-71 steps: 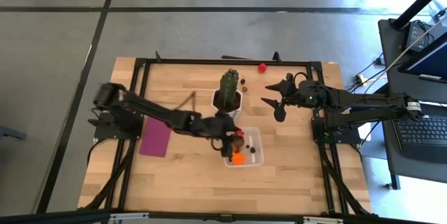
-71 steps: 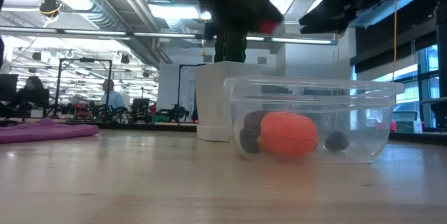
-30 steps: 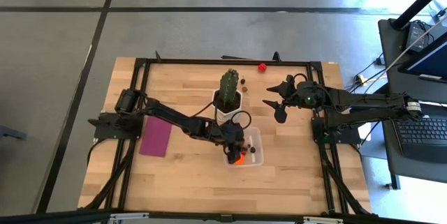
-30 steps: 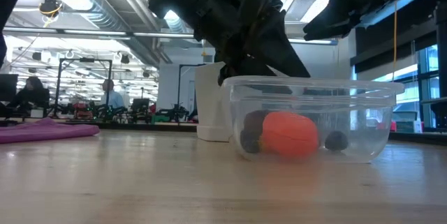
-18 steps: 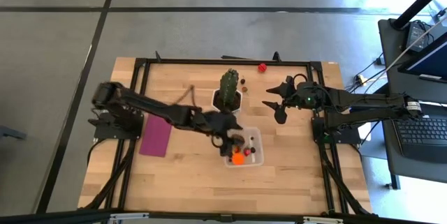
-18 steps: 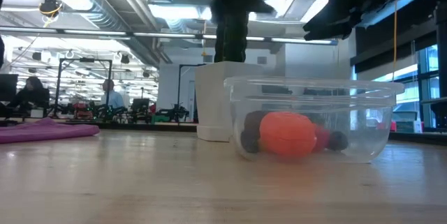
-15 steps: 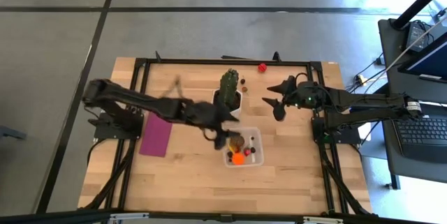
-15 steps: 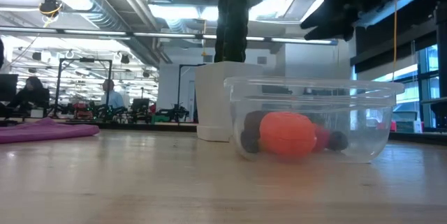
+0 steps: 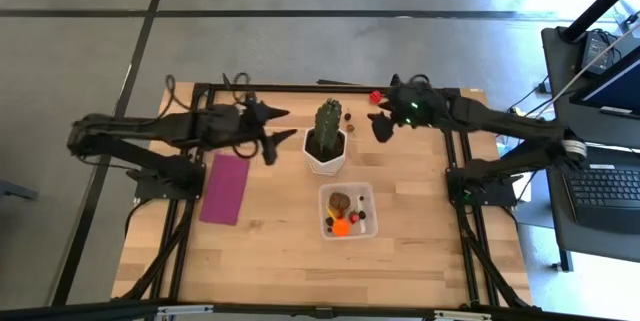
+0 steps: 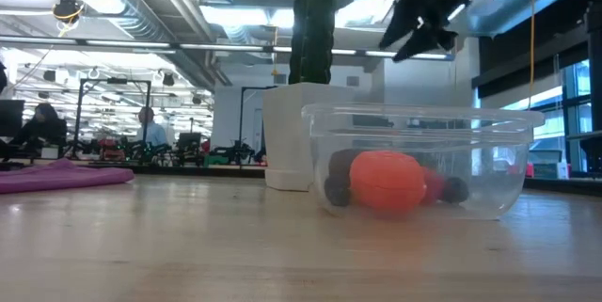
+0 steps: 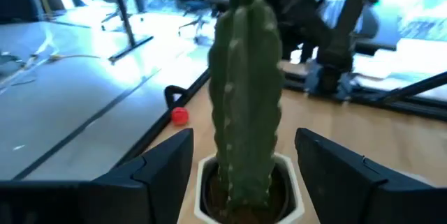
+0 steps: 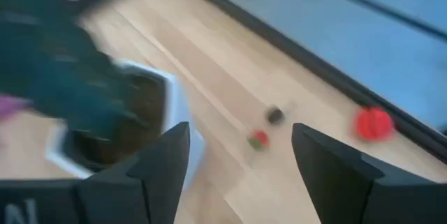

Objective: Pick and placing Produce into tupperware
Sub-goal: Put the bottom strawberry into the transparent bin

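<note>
On your left, the left gripper (image 9: 272, 131) hangs spread and empty beside the cactus (image 9: 328, 121); swing carelessly and you could tip its pot (image 9: 325, 154). The tupperware (image 9: 364, 196), clear and low-walled at mid-table, holds an orange piece (image 9: 342, 227) among small dark ones. The right gripper (image 9: 378, 123), parted and empty, hovers near the red piece (image 9: 375, 96) by the table's far edge; a nudge could roll it off.
</note>
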